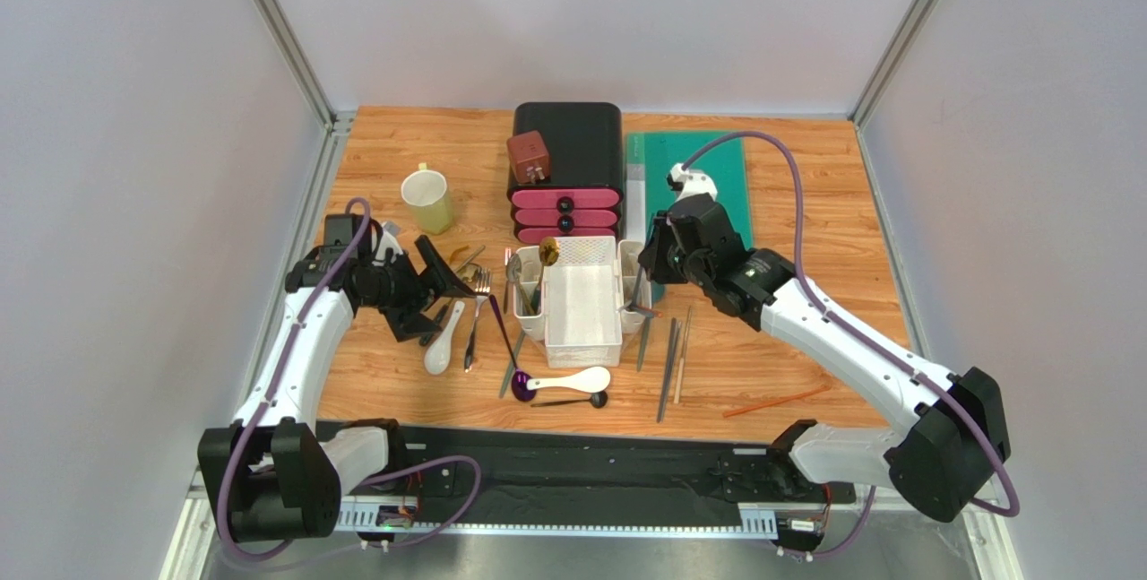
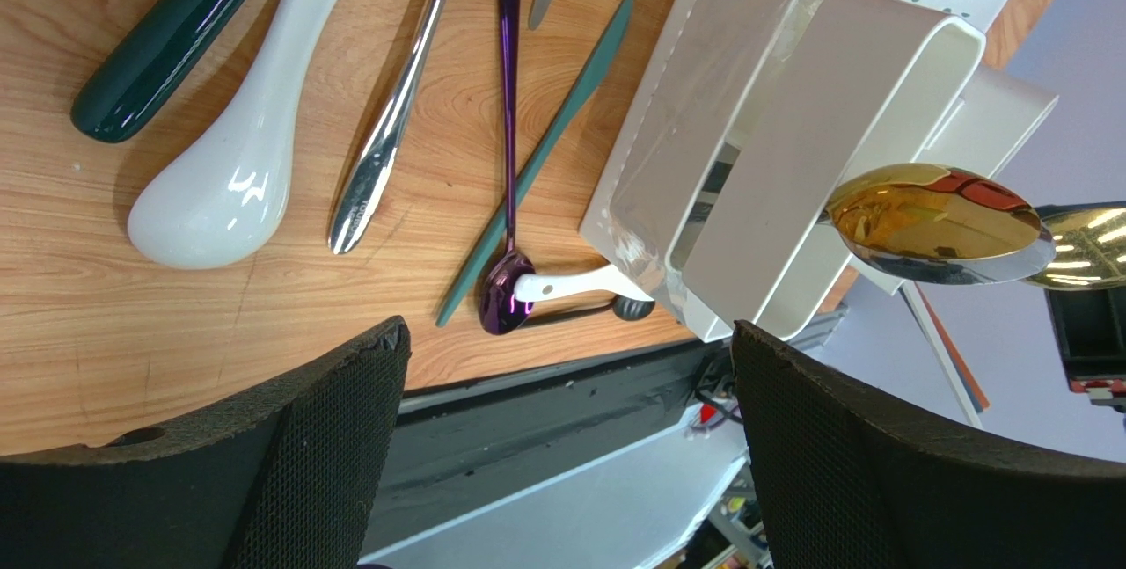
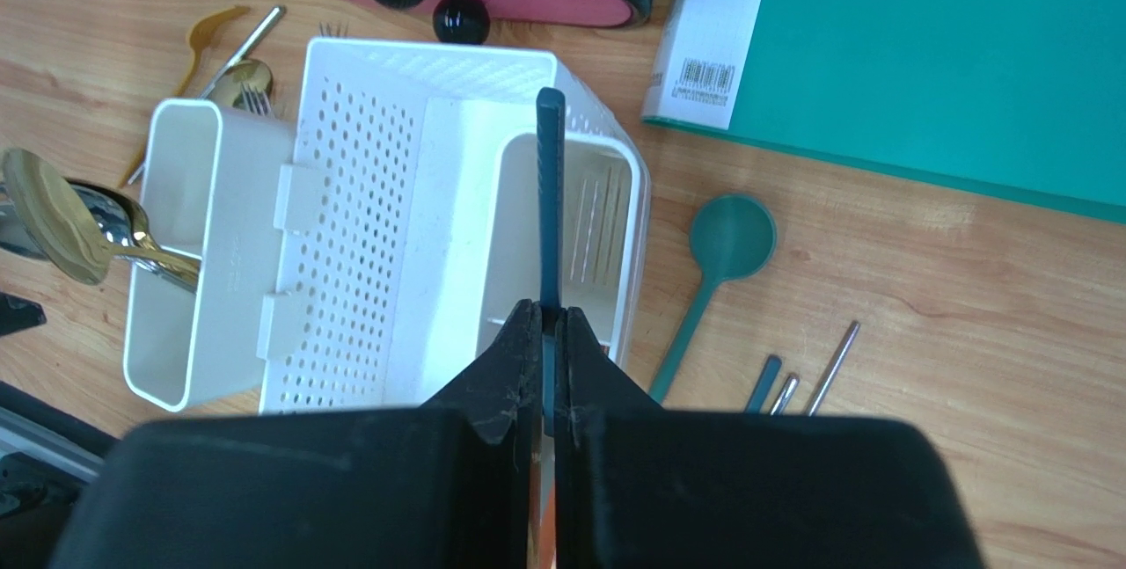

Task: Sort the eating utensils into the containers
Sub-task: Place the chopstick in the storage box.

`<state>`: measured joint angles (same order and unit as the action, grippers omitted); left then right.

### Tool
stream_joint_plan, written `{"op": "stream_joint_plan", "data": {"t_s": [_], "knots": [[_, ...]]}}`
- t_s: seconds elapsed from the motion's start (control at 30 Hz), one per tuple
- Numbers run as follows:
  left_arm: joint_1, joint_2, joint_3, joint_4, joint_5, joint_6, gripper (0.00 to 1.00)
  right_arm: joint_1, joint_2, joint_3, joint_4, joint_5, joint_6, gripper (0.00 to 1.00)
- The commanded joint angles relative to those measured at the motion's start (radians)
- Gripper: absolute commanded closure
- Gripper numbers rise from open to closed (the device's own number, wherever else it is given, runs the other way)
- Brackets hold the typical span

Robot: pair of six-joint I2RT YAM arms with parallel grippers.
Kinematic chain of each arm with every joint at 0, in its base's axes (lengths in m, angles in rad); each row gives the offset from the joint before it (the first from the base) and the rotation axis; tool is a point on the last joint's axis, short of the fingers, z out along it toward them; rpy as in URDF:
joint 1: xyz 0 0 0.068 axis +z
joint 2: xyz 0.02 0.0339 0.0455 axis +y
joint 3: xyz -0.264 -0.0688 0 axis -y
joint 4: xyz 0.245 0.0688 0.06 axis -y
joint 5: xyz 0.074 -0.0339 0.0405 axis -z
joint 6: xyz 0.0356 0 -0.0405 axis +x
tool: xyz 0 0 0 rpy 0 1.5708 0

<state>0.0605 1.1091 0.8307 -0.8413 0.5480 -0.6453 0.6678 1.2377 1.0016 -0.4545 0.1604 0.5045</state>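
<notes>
One white caddy (image 1: 579, 298) sits in the middle of the table (image 1: 808, 204). It has one big bin and a small bin on each side.

Two white spoons lie on the wood. One white spoon (image 1: 443, 352) is at 8 o'clock from the caddy. The other white spoon (image 1: 572, 380) is at 6 o'clock. One purple spoon (image 2: 506, 292) and one silver fork (image 1: 477, 305) lie between them. One gold spoon and one silver spoon poke out of the small bin on the 9 o'clock side. One green spoon (image 3: 731, 242) lies at 3 o'clock.

The left claw (image 2: 568, 358) hangs at 9 o'clock from the caddy, with its fingers wide apart and nothing in them. The right claw (image 3: 547, 319) is at 3 o'clock, pinched tight on one thin dark green utensil (image 3: 550, 200) right over the small bin there.

One yellow mug (image 1: 428, 200), one drawer box (image 1: 572, 143) and one green board (image 1: 700, 163) stand at the back.

The held utensil shows only its thin edge (so I cannot tell what kind it is). The gold and silver spoons' handles are hidden inside the bin. The sticks (image 1: 667, 368) at 5 o'clock are too thin to count. A dark handle (image 2: 172, 35) is cut off by the picture edge.
</notes>
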Motion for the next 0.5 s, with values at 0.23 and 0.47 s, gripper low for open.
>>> {"op": "stream_joint_plan", "data": {"t_s": [0.23, 0.47], "knots": [[-0.002, -0.023, 0.008, -0.010, 0.009, 0.029, 0.04, 0.085, -0.064, -0.054, 0.043, 0.111, 0.065, 0.80], [-0.004, -0.026, -0.010, 0.005, 0.018, 0.024, 0.05, 0.095, -0.118, -0.049, -0.010, 0.169, 0.086, 0.41]]}}
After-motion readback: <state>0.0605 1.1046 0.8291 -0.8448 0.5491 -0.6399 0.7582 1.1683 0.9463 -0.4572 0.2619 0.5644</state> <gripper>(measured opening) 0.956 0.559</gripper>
